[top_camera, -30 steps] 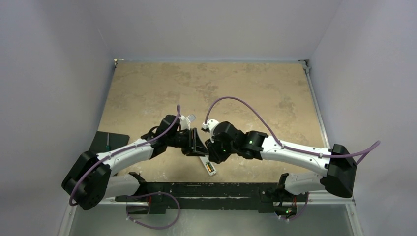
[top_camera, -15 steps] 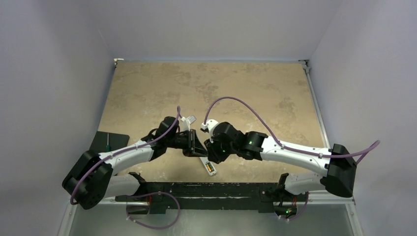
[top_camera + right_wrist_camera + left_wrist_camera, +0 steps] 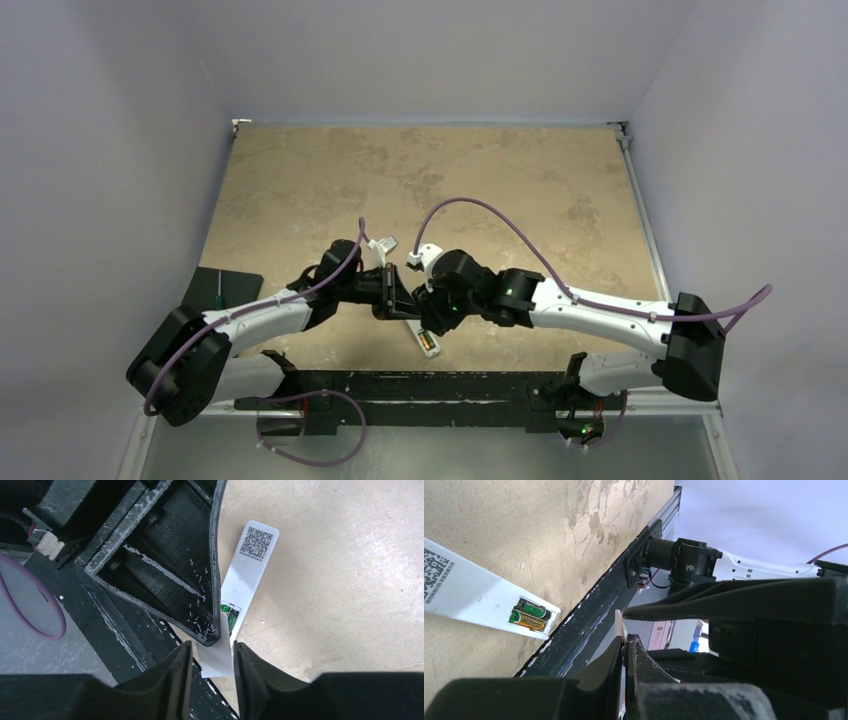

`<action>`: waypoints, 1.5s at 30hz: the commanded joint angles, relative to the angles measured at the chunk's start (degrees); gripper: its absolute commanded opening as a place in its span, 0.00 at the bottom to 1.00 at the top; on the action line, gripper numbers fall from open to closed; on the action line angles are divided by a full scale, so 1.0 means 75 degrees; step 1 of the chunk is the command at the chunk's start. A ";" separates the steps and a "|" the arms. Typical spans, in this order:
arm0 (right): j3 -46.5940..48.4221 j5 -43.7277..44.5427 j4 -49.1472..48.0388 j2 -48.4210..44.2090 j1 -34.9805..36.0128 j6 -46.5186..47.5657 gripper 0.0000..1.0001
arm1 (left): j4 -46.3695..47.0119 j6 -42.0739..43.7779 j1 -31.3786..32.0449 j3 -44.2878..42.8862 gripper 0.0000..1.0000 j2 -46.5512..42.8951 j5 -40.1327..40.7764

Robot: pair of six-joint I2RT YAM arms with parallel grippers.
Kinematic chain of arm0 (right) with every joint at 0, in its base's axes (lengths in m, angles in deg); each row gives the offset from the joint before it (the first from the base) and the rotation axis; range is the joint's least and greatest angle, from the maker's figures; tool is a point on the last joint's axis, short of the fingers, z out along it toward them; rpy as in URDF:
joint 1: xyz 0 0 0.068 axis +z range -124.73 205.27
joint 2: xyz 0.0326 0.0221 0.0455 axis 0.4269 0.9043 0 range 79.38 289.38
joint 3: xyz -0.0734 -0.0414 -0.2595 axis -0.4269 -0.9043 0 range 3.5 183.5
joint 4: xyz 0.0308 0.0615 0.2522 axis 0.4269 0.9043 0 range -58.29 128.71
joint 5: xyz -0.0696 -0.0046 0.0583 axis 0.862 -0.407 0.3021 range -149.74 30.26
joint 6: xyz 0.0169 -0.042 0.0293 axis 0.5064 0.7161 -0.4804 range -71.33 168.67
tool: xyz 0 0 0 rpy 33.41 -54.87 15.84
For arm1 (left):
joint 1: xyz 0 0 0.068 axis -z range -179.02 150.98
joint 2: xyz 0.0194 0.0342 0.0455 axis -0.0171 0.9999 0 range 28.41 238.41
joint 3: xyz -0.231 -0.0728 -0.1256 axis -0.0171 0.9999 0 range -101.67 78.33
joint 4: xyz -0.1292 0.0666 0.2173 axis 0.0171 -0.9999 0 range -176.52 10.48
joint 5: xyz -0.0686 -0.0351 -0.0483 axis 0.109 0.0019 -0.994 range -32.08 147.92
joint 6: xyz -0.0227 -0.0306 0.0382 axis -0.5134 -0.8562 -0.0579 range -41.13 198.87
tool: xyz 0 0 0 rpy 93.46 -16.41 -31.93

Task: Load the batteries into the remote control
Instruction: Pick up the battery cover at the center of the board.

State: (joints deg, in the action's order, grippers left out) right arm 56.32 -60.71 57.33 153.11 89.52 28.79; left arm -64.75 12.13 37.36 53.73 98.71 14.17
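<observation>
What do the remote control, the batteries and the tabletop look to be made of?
Remote control: likely plastic. The shell is an even matte white, with a crisply moulded recess.
Batteries: probably metal cells in glossy printed wrap, one dark green and one gold, both catching highlights.
Tabletop: mottled tan with a stone-like pattern. It may be laminate or real stone; the look leaves it open.

Count as seen:
- 2 arms: left arm (image 3: 260, 318), right arm (image 3: 590, 305).
- 2 grippers: left gripper (image 3: 625, 640), right gripper (image 3: 212, 652).
- 1 remote control (image 3: 474, 600), with 1 QR label (image 3: 256, 543).
- 2 batteries in its recess: 1 dark green battery (image 3: 533, 609), 1 gold battery (image 3: 528, 622).
- 1 thin white cover piece (image 3: 216, 662).
- 1 dark mat (image 3: 240, 282), with 1 thin green tool (image 3: 218, 292) on it.
</observation>
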 commanded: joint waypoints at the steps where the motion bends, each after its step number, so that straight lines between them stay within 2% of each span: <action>1: 0.0012 0.0080 -0.0370 -0.0358 0.0070 0.0049 0.45 | 0.0655 -0.0287 -0.0043 0.0104 0.00 -0.0090 -0.0187; 5: -0.0120 0.0053 -0.0393 -0.0348 0.0090 0.0037 0.48 | 0.0849 -0.0428 -0.0046 0.0156 0.00 -0.0098 -0.0233; 33: -0.0491 0.0469 -0.0055 -0.0823 0.0258 0.0025 0.46 | 0.1030 -0.0627 -0.0035 0.0152 0.00 -0.0056 -0.0423; 45: -0.0448 0.0522 -0.0104 -0.0761 0.0351 0.0014 0.37 | 0.1049 -0.0624 -0.0034 0.0223 0.00 -0.0081 -0.0437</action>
State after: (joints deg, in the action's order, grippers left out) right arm 52.69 -57.76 57.49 147.58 91.77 28.79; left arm -59.72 7.91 37.36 54.84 98.69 12.05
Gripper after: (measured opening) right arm 0.377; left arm 0.020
